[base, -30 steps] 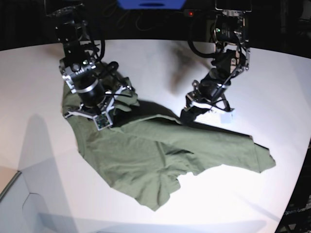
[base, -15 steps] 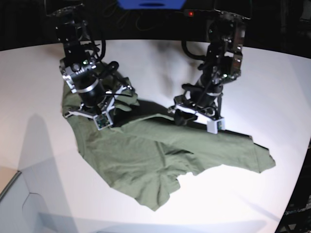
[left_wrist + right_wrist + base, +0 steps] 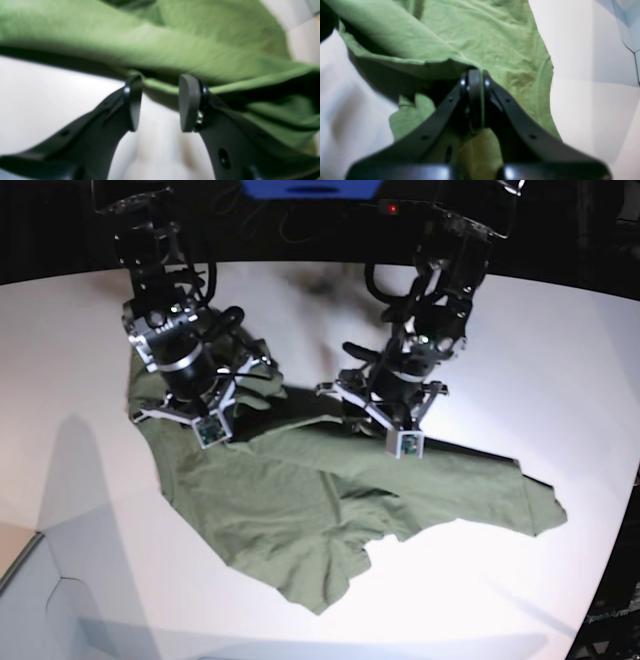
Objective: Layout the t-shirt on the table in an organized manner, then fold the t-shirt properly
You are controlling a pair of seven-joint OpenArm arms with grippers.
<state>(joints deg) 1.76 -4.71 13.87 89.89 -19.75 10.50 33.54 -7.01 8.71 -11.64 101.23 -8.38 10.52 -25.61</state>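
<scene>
The olive-green t-shirt (image 3: 300, 500) lies crumpled across the white table (image 3: 540, 350), wrinkled and partly folded over itself. At its upper-left corner, my right gripper (image 3: 250, 375) is shut on a raised fold of the t-shirt (image 3: 480, 37); in the right wrist view its fingertips (image 3: 475, 82) press together on the cloth. My left gripper (image 3: 340, 402) sits at the shirt's upper edge near the middle. In the left wrist view it (image 3: 160, 102) stands open, and the hem of the t-shirt (image 3: 175, 50) runs just past the two pads, with bare table (image 3: 50, 100) below.
The table's curved far edge meets dark surroundings, with a blue object (image 3: 310, 188) behind it. A pale grey panel (image 3: 25, 600) sits at the lower-left corner. The shirt's right end (image 3: 540, 515) reaches toward the table's right edge.
My left arm has swung left along the shirt's upper edge, and its gripper has gone from shut to open. The right arm and its grip have not moved.
</scene>
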